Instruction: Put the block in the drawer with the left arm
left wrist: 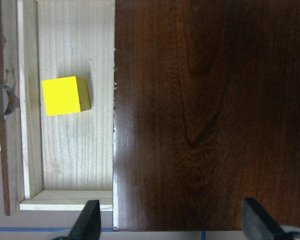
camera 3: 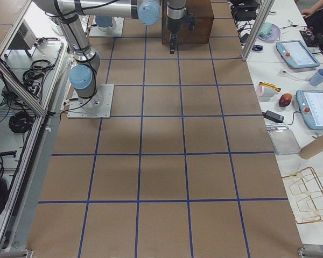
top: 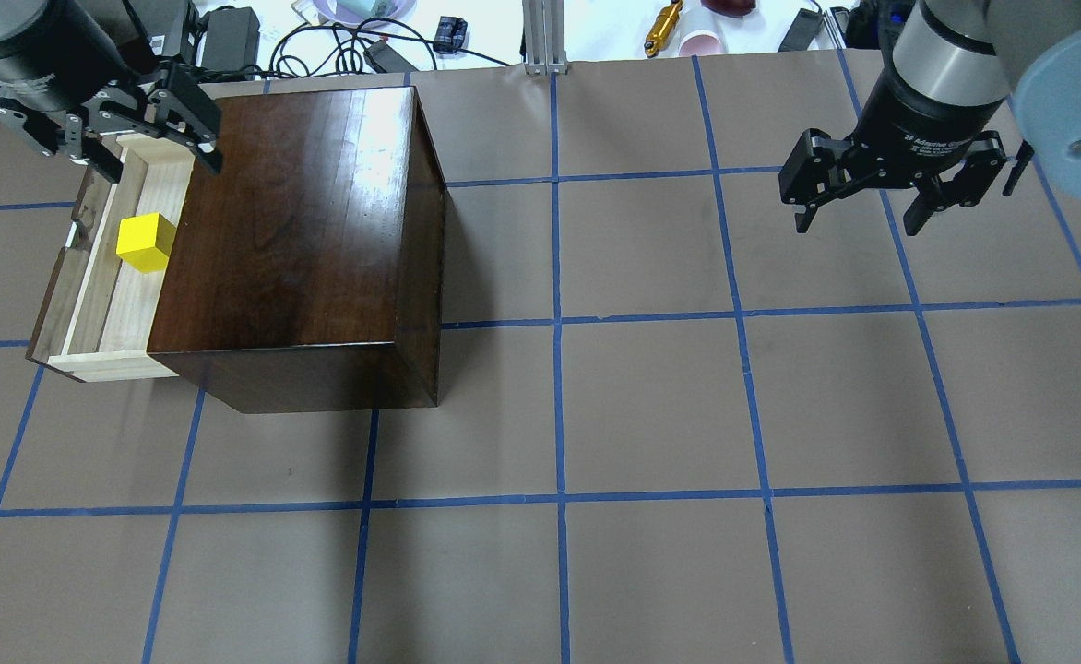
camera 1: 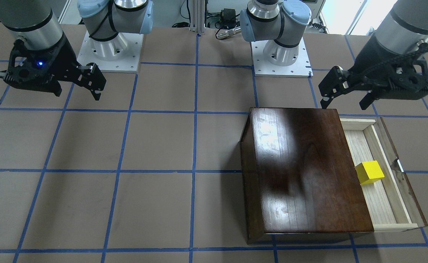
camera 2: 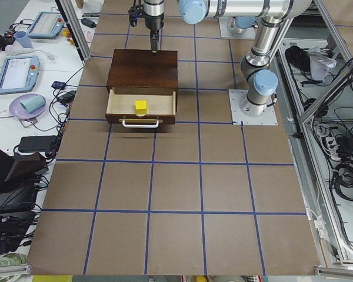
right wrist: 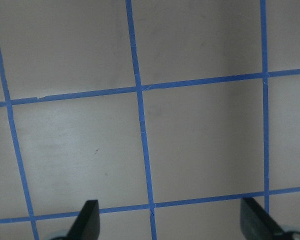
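The yellow block (camera 1: 370,172) lies inside the open drawer (camera 1: 378,204) of the dark-brown box (camera 1: 301,168). It also shows in the overhead view (top: 145,243) and in the left wrist view (left wrist: 65,96), resting on the drawer's pale wood floor (left wrist: 75,150) near the front panel. My left gripper (top: 162,171) is open and empty. It hovers above the far end of the drawer and the box edge, well above the block. My right gripper (top: 856,221) is open and empty, far off over bare table.
The box (top: 291,212) takes up the table's left part in the overhead view, with the drawer (top: 107,304) pulled out toward the table's left end. The table is brown with a blue tape grid (top: 559,323). Cables and small items lie beyond the far edge.
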Robot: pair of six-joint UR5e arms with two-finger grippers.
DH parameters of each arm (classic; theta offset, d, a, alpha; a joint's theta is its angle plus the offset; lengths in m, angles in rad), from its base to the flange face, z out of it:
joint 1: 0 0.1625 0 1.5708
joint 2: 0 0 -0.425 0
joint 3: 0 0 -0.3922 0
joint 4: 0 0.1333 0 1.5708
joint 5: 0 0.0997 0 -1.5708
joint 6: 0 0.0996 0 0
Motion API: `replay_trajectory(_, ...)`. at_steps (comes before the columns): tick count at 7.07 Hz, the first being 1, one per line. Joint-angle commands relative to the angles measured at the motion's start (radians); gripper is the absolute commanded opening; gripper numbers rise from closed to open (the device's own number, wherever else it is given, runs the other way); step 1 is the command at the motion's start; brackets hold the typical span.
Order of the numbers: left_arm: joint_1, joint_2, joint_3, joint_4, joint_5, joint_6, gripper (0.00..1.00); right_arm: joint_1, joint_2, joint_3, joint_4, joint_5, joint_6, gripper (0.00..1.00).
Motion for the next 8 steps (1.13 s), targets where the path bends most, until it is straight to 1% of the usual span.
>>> replay_trajectory(1,-0.076,-0.009,-0.002,-0.003,-0.001,-0.069,1.00,0.000,0.000,0.000,0.000,0.000,0.000,1.00)
replay_trajectory(2,-0.085,-0.011,-0.002,-0.001,-0.012,-0.071,1.00,0.000,0.000,0.000,0.000,0.000,0.000,1.00)
replay_trajectory(8,-0.085,-0.006,0.000,-0.003,-0.001,-0.069,1.00,0.000,0.000,0.000,0.000,0.000,0.000,1.00)
